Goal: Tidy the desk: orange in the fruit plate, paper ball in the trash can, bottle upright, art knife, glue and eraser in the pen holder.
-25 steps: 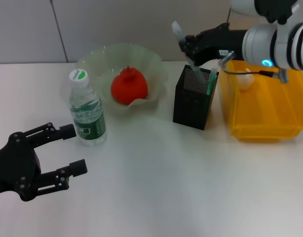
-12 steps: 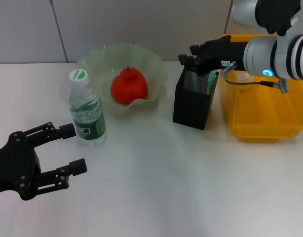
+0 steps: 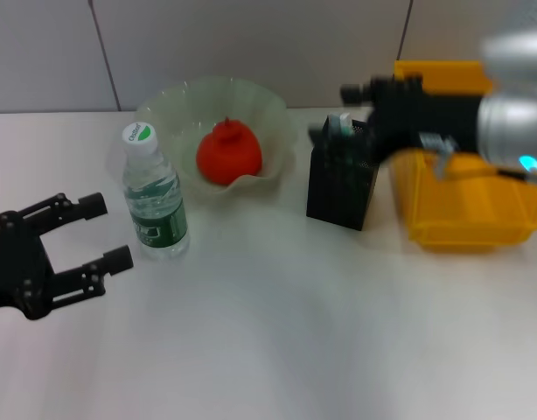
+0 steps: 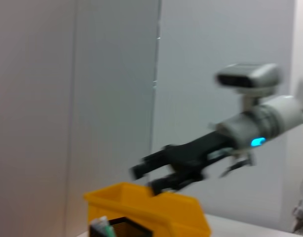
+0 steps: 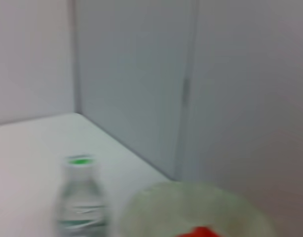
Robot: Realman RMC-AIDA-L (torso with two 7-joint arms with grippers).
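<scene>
The orange (image 3: 228,153) lies in the pale-green fruit plate (image 3: 168,101). The bottle (image 3: 153,201) stands upright in front of the plate, white cap up. The black mesh pen holder (image 3: 341,179) stands right of the plate, with a pale stick end (image 3: 341,122) poking out of its top. My right gripper (image 3: 360,114) hovers open and empty just above and right of the holder; the left wrist view also shows it (image 4: 146,180) open over the yellow trash can (image 3: 461,197). My left gripper (image 3: 107,229) is open and empty, left of the bottle. The eraser and paper ball are hidden.
The trash can stands close to the pen holder's right side, under my right arm. The right wrist view shows the bottle (image 5: 80,197), the plate (image 5: 191,207) and the orange (image 5: 201,232) against the grey back wall. White tabletop (image 3: 277,332) lies in front.
The stick my right gripper held above the pen holder now stands in it; the gripper has let go and drawn back to the right. My left arm moved left and slightly away.
</scene>
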